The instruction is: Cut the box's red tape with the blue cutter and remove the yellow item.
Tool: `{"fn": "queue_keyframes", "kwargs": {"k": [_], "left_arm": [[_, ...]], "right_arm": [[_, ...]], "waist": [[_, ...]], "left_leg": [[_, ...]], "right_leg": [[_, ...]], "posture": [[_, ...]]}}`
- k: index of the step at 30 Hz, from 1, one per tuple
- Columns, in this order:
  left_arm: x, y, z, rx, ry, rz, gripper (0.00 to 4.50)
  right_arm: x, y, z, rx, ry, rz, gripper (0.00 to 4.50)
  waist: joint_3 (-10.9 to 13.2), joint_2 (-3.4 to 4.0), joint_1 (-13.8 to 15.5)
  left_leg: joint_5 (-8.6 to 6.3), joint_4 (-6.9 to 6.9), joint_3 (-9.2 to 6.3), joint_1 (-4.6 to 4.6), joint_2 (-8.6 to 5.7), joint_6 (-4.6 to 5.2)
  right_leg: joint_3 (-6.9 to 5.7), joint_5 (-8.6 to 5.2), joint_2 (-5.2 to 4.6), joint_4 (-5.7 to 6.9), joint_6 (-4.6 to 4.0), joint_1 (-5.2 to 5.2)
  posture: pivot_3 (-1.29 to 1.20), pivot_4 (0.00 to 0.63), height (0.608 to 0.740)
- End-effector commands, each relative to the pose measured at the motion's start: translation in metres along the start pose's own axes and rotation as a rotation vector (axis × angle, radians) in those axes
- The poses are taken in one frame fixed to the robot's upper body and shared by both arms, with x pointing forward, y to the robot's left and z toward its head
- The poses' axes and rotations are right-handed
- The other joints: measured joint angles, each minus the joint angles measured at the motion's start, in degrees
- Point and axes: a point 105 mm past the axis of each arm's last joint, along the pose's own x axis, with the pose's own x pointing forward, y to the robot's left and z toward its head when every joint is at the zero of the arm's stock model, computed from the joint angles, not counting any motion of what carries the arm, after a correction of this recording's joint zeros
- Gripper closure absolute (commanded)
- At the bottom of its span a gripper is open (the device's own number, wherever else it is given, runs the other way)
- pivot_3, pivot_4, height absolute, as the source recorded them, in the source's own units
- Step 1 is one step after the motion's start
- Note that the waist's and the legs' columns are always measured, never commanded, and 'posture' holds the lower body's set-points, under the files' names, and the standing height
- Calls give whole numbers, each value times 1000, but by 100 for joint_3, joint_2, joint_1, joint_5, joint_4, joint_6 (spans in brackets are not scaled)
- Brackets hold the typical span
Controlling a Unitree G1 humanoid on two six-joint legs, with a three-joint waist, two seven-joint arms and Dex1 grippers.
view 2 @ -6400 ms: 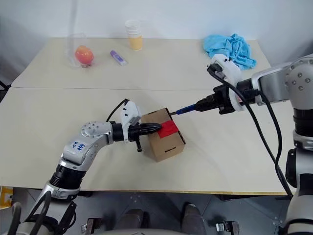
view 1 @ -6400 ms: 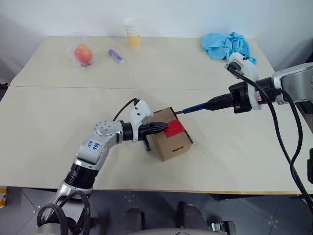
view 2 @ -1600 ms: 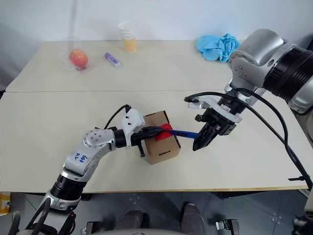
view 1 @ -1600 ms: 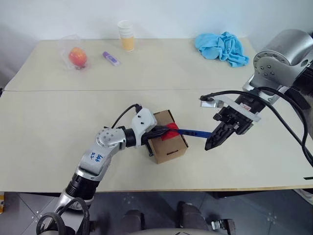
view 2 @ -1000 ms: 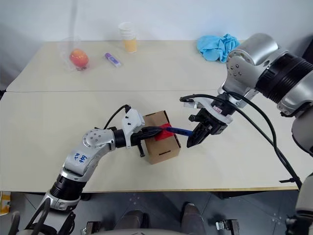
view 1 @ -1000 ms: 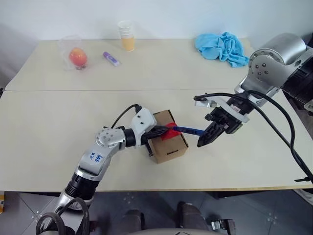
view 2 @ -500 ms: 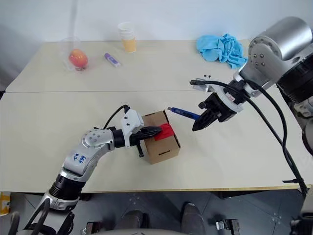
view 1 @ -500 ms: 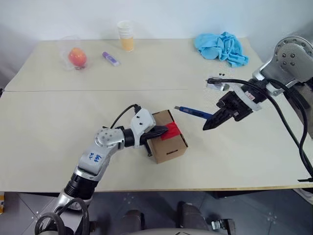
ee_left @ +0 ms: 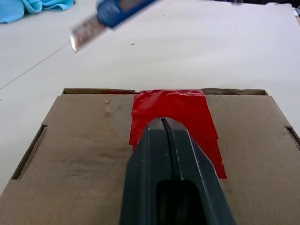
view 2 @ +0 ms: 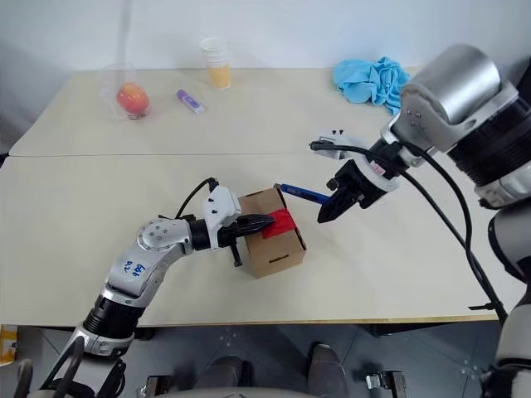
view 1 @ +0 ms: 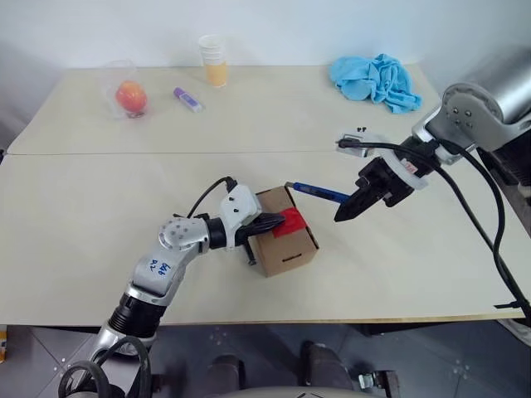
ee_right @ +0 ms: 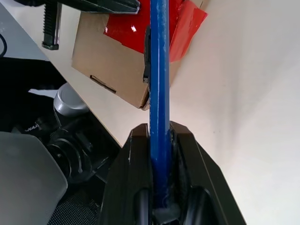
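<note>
While my closed left jaws (view 1: 278, 222) press the box (view 1: 286, 243) mid-surface (view 1: 83, 215), right jaws (view 1: 342, 213) grip the blue cutter (view 1: 319, 191); blue cloth (view 1: 377, 79) at two o'clock.

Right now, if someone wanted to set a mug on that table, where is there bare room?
Bare tabletop lies left of the box and across the middle, between the paper cup and the blue cloth. It is crowded around the box: the left pincer presses its top and the right pincer holds the cutter just beyond.

Matt brown cardboard box (view 1: 286, 243); glossy red tape (ee_left: 173, 119) on its top; smooth blue plastic cutter (ee_right: 158, 84), metal tip; matt table (view 1: 83, 224).
</note>
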Motion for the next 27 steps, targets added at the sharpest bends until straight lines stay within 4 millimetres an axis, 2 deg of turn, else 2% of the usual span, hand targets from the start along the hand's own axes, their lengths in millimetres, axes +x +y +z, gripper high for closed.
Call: {"fn": "queue_keyframes", "kwargs": {"k": [1,7,10,14,20,27], "left_arm": [[-13,-4,5,-74,-84,-56,4500],[-38,9,39,-184,-263,-65,4500],[-45,15,55,-206,-309,-54,4500],[-51,27,74,-209,-369,-4,3672],[-52,27,79,-301,-414,-8,3672],[-38,18,79,-379,-418,-67,3672]], "right_arm": [[-17,16,13,-102,-150,82,4331],[-16,13,25,-268,-433,113,4331],[-9,12,21,-336,-507,96,4331],[3,14,18,-293,-588,131,4331],[23,28,10,-328,-641,188,4331],[31,40,17,-333,-696,256,4331]], "waist": [[1,0,-2],[7,-9,21],[9,-12,39],[10,-14,10],[10,-14,-12],[10,-14,-18]], "left_leg": [[0,0,0,-2,0,0],[0,3,-1,-10,0,0],[1,4,-1,-11,-2,1],[1,4,-3,-11,-2,1],[2,4,-4,-6,-2,0],[3,5,-3,-3,-3,-1]], "right_leg": [[0,0,0,0,0,-2],[-3,2,-1,-4,3,-3],[-4,5,-4,-8,9,-1],[-4,7,-4,-9,10,1],[-3,7,-4,-7,10,2],[-2,7,-3,-4,10,3]], "posture": [[0,150,740],[0,150,740],[0,150,740],[0,150,740],[0,150,740],[0,150,740]]}}
